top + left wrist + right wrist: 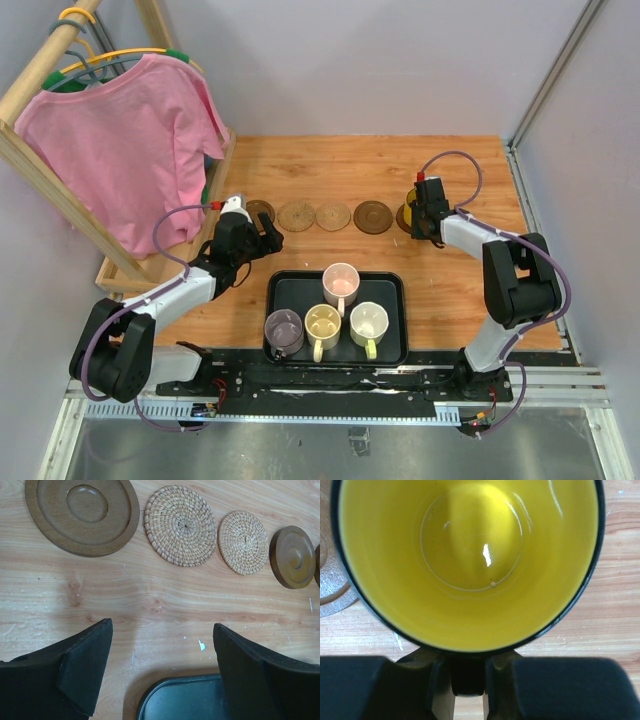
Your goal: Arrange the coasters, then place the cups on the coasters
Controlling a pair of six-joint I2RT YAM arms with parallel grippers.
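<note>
Four coasters lie in a row: dark brown [260,210], two woven tan [296,216] [333,216], dark brown [373,216]. In the left wrist view they are the dark disc [82,512], the woven ones [180,525] [243,542] and the dark one [292,557]. A fifth coaster [404,220] is mostly hidden under the amber-yellow cup [470,555]. My right gripper [468,675] is opening around that cup's handle. My left gripper [162,630] hangs open and empty over bare wood, between the row and the tray. The pink [341,282], purple [284,329], cream-yellow [324,323] and pale green [369,322] cups stand in the tray.
The black tray [390,290] lies at the near middle; its corner [185,700] shows under my left fingers. A wooden rack with a pink shirt [120,150] stands at the far left. Walls close off the back and the right side.
</note>
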